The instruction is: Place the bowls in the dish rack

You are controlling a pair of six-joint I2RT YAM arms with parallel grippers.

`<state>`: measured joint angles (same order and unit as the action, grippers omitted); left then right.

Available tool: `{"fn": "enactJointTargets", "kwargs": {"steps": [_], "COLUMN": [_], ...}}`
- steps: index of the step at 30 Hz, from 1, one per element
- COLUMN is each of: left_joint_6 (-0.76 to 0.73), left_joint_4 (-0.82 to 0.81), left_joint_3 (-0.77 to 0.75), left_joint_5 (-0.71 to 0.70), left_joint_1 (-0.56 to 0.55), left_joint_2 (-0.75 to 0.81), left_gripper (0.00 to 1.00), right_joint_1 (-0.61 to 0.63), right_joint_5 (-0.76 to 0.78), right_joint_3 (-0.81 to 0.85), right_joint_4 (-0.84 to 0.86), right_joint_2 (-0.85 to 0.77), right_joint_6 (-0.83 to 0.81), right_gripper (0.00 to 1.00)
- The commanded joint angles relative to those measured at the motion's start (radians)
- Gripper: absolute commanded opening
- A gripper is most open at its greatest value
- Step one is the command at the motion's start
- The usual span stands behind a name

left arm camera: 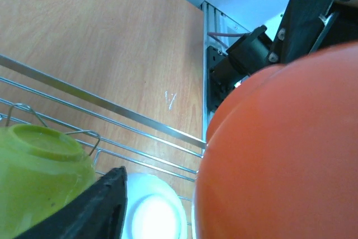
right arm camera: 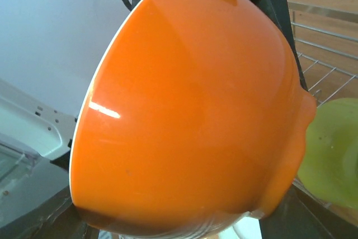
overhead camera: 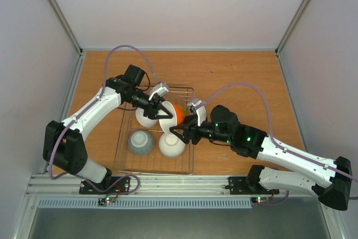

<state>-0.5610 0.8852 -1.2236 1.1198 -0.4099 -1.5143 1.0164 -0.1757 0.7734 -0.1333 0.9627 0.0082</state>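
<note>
Hanging tilted on its side above the dish rack, the orange bowl is seen with both pincers at it. The right gripper is clamped on the bowl's rim, its dark fingers showing on either side of the bowl's lower edge in the right wrist view. The left gripper is placed against the bowl's far side. Its fingers are apart. In the rack, a grey bowl and two white bowls are set upside down, and a yellow-green bowl lies upside down beneath the orange one. A faint pale V-shaped scratch is marked on the wooden table.
</note>
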Motion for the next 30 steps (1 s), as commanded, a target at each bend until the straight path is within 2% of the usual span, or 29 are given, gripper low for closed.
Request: {"fn": "enactJointTargets", "kwargs": {"steps": [1, 4, 8, 12, 16, 18, 21, 24, 30], "left_joint_6": [0.096, 0.124, 0.168, 0.266, 0.316, 0.332, 0.346, 0.351, 0.353], "left_joint_4": [-0.104, -0.147, -0.229, -0.406, -0.501, -0.527, -0.553, -0.555, -0.547], "left_joint_3": [0.027, 0.048, 0.085, 0.159, 0.219, 0.231, 0.240, 0.240, 0.233], "left_joint_5": [-0.056, -0.082, -0.140, -0.338, -0.490, -0.550, -0.618, -0.631, -0.633], "left_joint_1": [0.008, 0.026, 0.060, 0.080, 0.085, 0.085, 0.086, 0.088, 0.089], "left_joint_2": [0.064, 0.104, 0.181, 0.289, 0.371, 0.395, 0.408, 0.398, 0.382], "left_gripper": [0.60, 0.70, 0.74, 0.76, 0.79, 0.80, 0.82, 0.83, 0.83], "right_joint_1": [0.006, 0.007, 0.007, 0.008, 0.022, 0.057, 0.163, 0.273, 0.364], "right_joint_5": [0.055, 0.102, 0.132, 0.126, 0.116, 0.145, 0.287, 0.382, 0.429], "right_joint_3": [0.074, 0.116, 0.164, 0.200, 0.258, 0.301, 0.376, 0.437, 0.465], "right_joint_4": [-0.127, -0.208, -0.302, -0.363, -0.445, -0.504, -0.608, -0.686, -0.745], "right_joint_2": [-0.031, -0.024, 0.002, 0.036, 0.090, 0.136, 0.221, 0.300, 0.399], "right_joint_6": [-0.128, -0.153, -0.179, -0.188, -0.215, -0.246, -0.299, -0.340, -0.388], "right_gripper": [0.01, 0.01, 0.01, 0.01, 0.01, 0.01, 0.01, 0.01, 0.01]}}
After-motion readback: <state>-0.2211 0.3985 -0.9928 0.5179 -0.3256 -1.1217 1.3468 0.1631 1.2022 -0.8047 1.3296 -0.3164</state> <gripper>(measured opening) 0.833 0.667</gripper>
